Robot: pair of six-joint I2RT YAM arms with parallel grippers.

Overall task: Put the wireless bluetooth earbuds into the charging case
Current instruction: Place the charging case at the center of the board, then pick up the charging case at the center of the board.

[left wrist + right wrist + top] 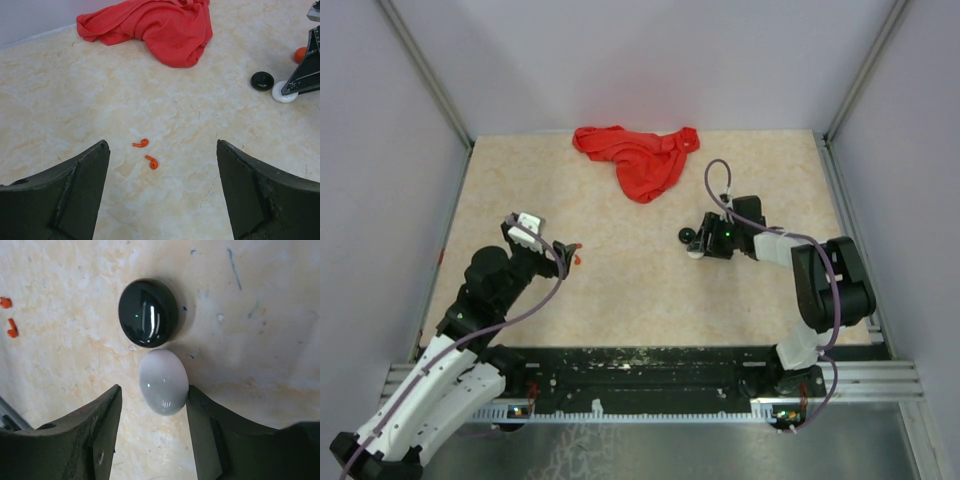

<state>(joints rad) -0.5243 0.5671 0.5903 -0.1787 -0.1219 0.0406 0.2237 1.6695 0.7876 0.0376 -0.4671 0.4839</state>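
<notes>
Two tiny red earbuds (142, 143) (151, 162) lie loose on the table just ahead of my left gripper (161, 146), whose jaws stand wide open and empty. From above, the earbuds (578, 252) sit at the tip of the left gripper (563, 258). A closed white round case (164, 382) lies between the jaws of my right gripper (155, 391). The right finger (200, 410) touches it and the left finger stands apart. A closed black case (148, 313) lies right behind the white one. A red case (300, 54) peeks out by the right gripper.
A crumpled red cloth (640, 160) lies at the back of the table, near the far wall. The black case (687, 237) and white case (696, 252) sit just left of the right gripper (708, 243). Side walls border the table.
</notes>
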